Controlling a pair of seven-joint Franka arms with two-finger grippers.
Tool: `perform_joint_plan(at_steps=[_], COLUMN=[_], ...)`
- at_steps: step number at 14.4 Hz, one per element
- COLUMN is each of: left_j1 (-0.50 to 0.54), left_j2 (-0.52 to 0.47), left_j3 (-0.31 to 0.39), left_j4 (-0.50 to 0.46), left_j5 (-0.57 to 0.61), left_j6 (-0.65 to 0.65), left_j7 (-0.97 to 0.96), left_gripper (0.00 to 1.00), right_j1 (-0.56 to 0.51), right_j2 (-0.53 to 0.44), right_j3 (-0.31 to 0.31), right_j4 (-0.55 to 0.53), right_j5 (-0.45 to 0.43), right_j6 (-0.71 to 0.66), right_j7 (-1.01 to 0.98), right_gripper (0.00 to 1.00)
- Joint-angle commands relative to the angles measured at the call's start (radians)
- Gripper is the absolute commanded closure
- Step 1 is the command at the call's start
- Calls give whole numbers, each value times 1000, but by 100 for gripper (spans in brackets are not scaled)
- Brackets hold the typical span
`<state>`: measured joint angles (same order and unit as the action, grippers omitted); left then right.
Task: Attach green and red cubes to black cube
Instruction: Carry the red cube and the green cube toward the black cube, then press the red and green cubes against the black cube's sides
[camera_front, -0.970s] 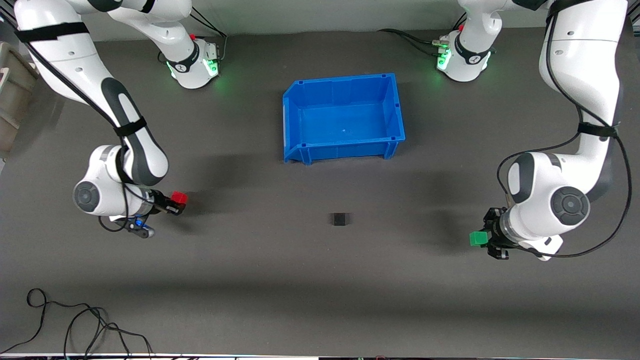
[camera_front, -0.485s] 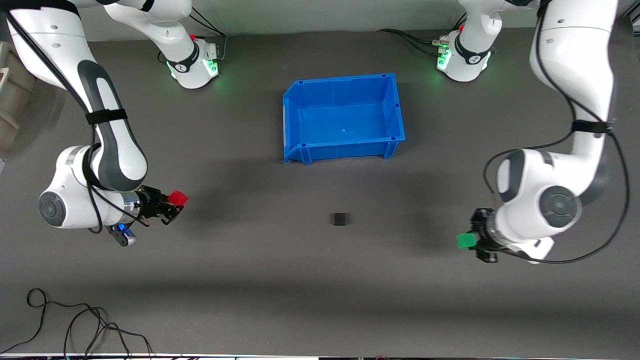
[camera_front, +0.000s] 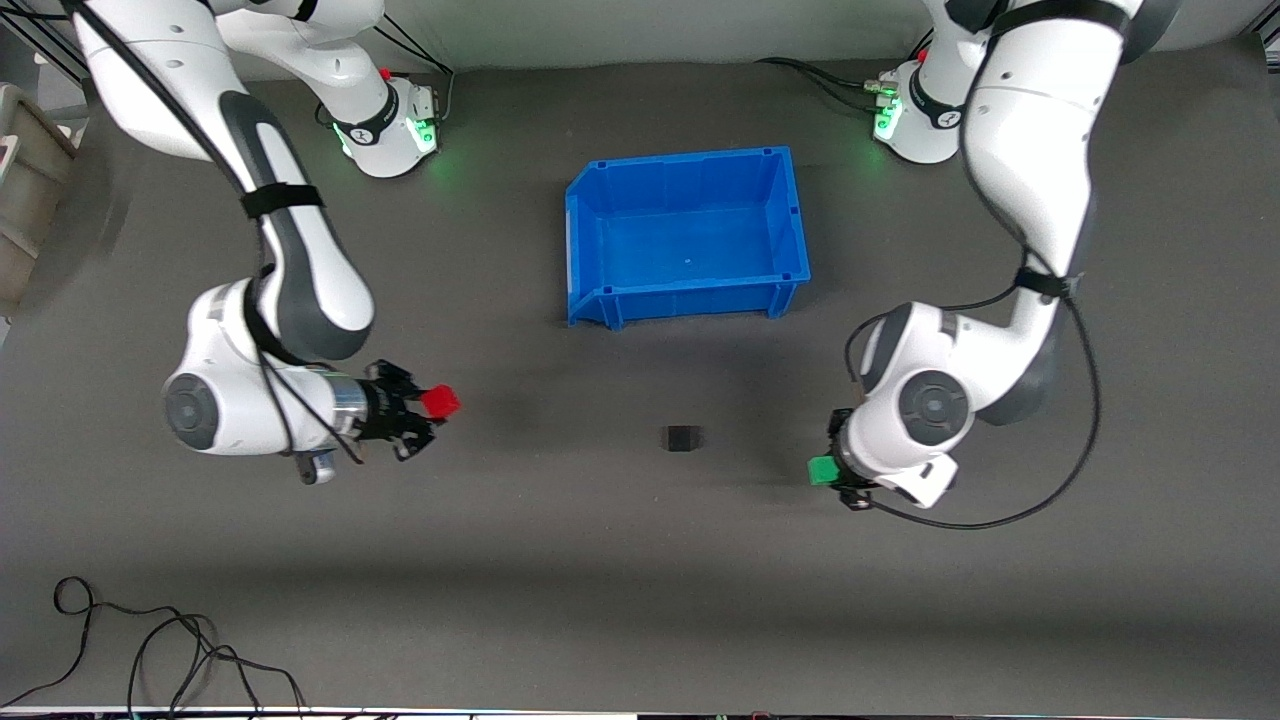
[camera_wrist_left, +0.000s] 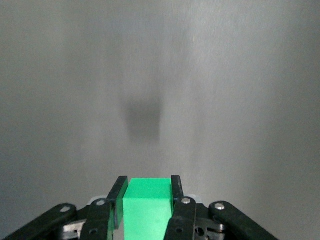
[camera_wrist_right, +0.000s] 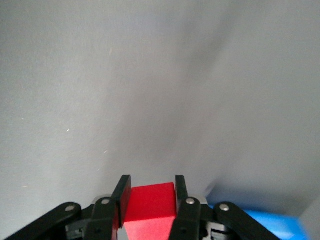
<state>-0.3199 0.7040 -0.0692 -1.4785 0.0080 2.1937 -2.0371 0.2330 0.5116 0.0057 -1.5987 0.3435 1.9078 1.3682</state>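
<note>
The black cube (camera_front: 680, 438) sits on the grey mat, nearer to the front camera than the blue bin. My left gripper (camera_front: 830, 470) is shut on the green cube (camera_front: 820, 470), held low over the mat toward the left arm's end from the black cube. In the left wrist view the green cube (camera_wrist_left: 147, 205) fills the gripper (camera_wrist_left: 147, 182), and a blurred dark patch (camera_wrist_left: 144, 117) lies ahead of it. My right gripper (camera_front: 430, 404) is shut on the red cube (camera_front: 440, 402), over the mat toward the right arm's end. The red cube also shows in the right wrist view (camera_wrist_right: 149, 202).
An empty blue bin (camera_front: 585, 240) stands mid-table, farther from the front camera than the black cube. Its corner shows in the right wrist view (camera_wrist_right: 270, 225). Loose black cables (camera_front: 150, 650) lie near the front edge at the right arm's end. A beige container (camera_front: 25, 170) sits at that end.
Both arms have swung inward toward the black cube, the left with the green cube and the right with the red cube. The black cube has not moved.
</note>
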Motion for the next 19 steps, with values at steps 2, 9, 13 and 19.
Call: perform_joint_plan(at_steps=[2, 9, 13, 19], left_j1=[-94, -149, -191, -229], left_j2=[64, 97, 101, 140], left_j3=[17, 17, 17, 17], left_j4=[46, 38, 37, 37], left_j5=[-6, -3, -5, 7], left_j6=[-6, 67, 117, 153], left_j7=[-28, -153, -267, -282], left_gripper=[100, 100, 100, 100], right_j1=[129, 288, 318, 371], right_j2=[106, 344, 393, 475], right_j3=[-16, -13, -9, -9], right_j4=[75, 316, 327, 393], right_j5=[0, -135, -129, -129], right_j6=[71, 102, 197, 333], right_j7=[283, 725, 810, 920], right_gripper=[100, 100, 100, 100])
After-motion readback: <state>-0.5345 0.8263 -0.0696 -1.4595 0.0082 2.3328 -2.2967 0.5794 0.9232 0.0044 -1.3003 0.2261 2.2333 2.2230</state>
